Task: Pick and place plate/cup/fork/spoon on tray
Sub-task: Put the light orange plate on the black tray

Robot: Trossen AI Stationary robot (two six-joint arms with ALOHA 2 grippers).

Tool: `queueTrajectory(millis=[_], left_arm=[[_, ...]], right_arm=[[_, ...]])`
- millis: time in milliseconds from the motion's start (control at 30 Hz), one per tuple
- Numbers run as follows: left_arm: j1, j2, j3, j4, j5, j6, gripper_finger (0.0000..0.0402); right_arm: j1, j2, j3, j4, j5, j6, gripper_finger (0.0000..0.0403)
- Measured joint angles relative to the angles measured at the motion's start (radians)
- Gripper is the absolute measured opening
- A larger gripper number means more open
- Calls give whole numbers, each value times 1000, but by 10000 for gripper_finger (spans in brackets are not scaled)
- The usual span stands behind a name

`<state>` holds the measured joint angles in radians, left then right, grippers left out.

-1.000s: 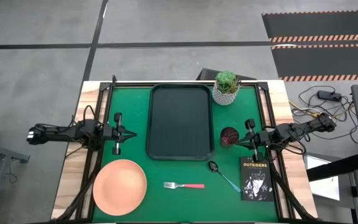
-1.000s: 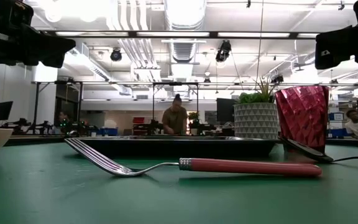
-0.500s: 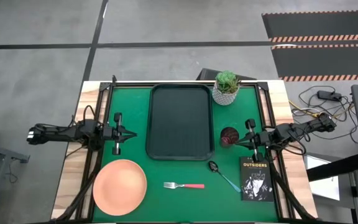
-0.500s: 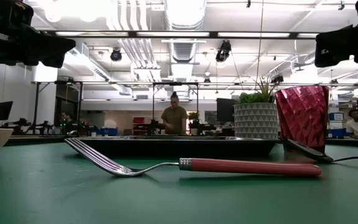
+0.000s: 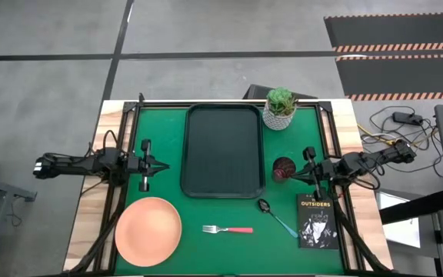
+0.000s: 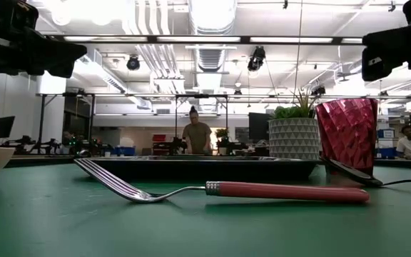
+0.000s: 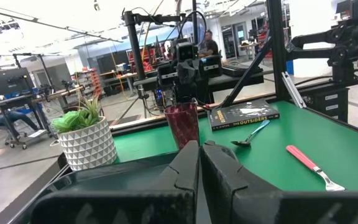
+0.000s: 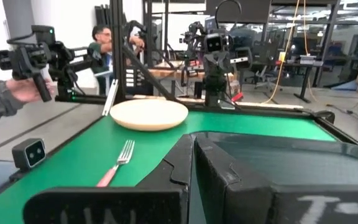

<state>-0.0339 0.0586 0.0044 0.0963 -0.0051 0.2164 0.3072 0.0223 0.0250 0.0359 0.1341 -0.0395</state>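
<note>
The salmon-pink plate [image 5: 148, 231] lies on the green mat at the near left. The fork [image 5: 228, 229] lies to its right, with the blue-handled spoon [image 5: 275, 217] farther right. The dark red cup [image 5: 283, 168] stands upright beside the dark tray's [image 5: 223, 151] right rim. My left gripper [image 5: 162, 165] is shut and empty, held above the mat left of the tray. My right gripper [image 5: 293, 174] is shut and empty, held above the mat just right of the cup. Both show high up in the low view.
A white pot with a green plant [image 5: 280, 108] stands at the tray's far right corner. A black book [image 5: 317, 221] lies at the near right, beside the spoon. A person's hand holds a controller at the table's side [image 8: 23, 87].
</note>
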Motion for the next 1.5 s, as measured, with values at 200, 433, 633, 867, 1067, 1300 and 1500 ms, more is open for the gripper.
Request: queueTrajectory(millis=[200,433,633,867,1067,1300,1500], left_arm=[[0,2,0,122,-1,-305,0],[0,0,0,418,-2,-502,0],[-1,36,0,536,0,-631,0],[-2,250,90,551,-54,-824,0],[-41,526,233,544,-3,-960,0],[-134,863,450,306,-18,-1142,0],[-264,1092,659,-40,-73,-1405,0]], right_arm=[[0,7,-1,82,31,-78,9],[0,13,11,401,179,-224,9],[0,20,58,493,155,-286,9],[0,20,73,508,155,-287,9],[0,20,80,505,155,-319,9],[0,20,80,500,156,-338,9],[0,20,80,492,156,-338,9]])
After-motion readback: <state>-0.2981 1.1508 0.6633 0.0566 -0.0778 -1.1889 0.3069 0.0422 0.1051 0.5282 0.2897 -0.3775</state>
